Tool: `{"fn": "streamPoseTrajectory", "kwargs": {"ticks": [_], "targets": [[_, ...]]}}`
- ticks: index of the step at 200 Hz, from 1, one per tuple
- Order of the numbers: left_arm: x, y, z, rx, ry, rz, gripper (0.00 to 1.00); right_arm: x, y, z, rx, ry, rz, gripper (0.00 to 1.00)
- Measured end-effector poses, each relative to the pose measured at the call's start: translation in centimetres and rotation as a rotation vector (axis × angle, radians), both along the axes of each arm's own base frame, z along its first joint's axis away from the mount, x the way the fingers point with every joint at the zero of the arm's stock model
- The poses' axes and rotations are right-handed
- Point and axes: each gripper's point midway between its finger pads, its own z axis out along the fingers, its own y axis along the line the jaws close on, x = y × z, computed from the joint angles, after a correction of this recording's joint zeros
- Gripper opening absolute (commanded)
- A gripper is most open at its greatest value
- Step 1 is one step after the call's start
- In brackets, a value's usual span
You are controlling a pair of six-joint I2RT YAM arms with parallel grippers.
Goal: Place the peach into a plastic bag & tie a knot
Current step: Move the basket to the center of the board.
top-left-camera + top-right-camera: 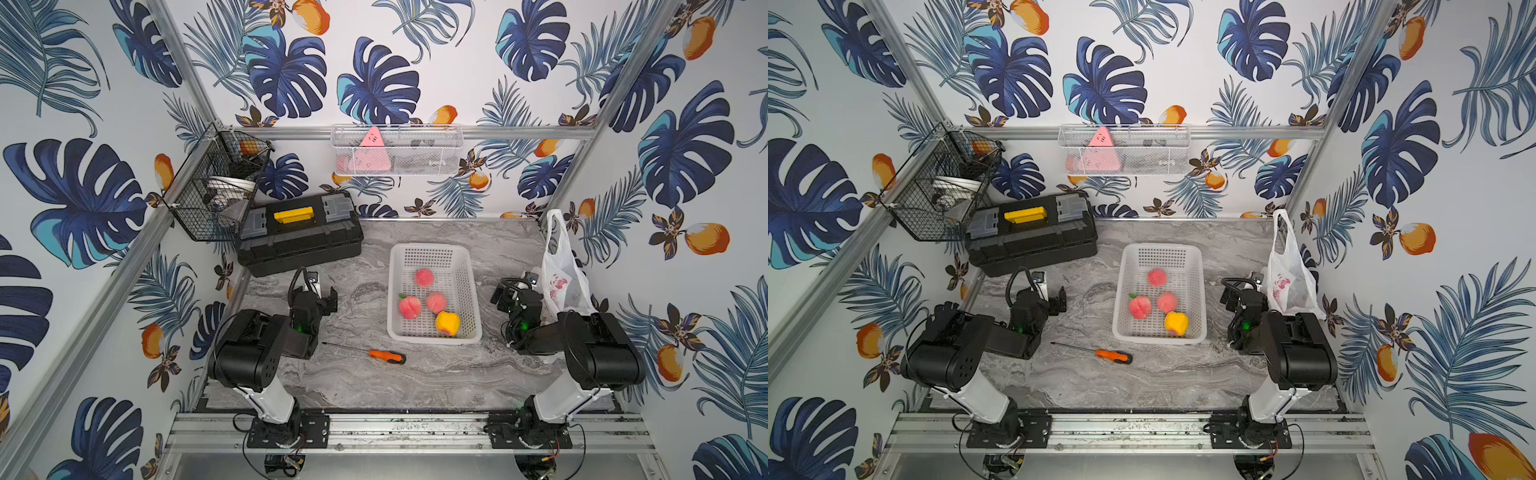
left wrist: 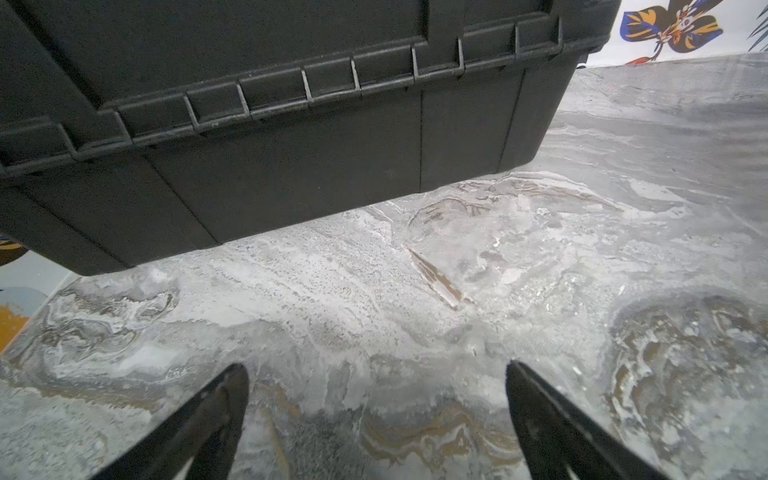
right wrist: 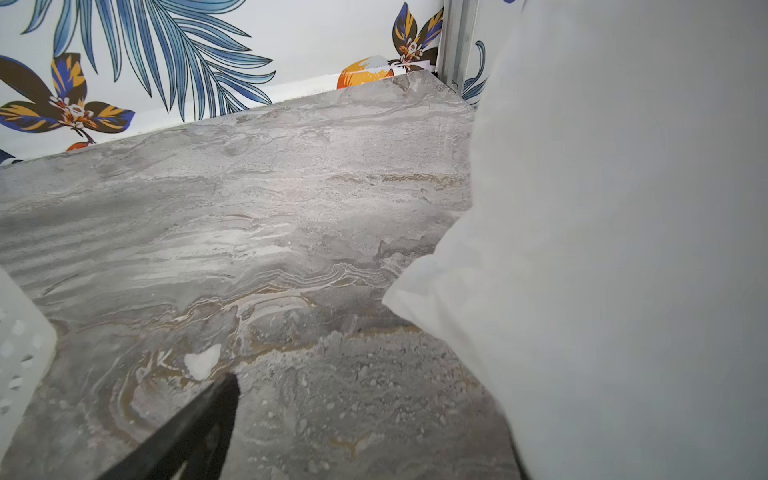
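Observation:
Three pink peaches (image 1: 410, 307) (image 1: 1140, 307) and a yellow one (image 1: 447, 323) lie in the white perforated basket (image 1: 432, 248) (image 1: 1160, 248) mid-table. The plastic bag (image 1: 562, 276) (image 1: 1289, 276), white with red print, hangs at the right wall, a handle loop up against the post; no knot is in view. My right gripper (image 1: 512, 291) (image 1: 1239, 291) (image 3: 374, 386) stands open and empty beside the bag (image 3: 623, 249), whose film covers one finger. My left gripper (image 1: 322, 293) (image 1: 1052, 293) (image 2: 376, 368) is open over bare table, left of the basket.
A black toolbox (image 1: 299, 239) (image 2: 291, 124) with a yellow handle sits at the back left, just ahead of the left gripper. An orange-handled screwdriver (image 1: 386, 356) lies in front of the basket. A black wire basket (image 1: 212, 195) and a white mesh shelf (image 1: 397, 149) hang on the walls.

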Motion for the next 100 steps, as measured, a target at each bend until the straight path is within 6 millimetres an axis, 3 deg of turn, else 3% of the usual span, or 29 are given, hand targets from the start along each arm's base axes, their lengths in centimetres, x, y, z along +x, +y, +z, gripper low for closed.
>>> {"fn": "streamPoseTrajectory", "kwargs": {"ticks": [100], "targets": [[0.08,-0.06,0.00,-0.013,-0.001,-0.020,0.99,0.00,0.02,0.00,0.000,0.000,0.000,0.99]]}}
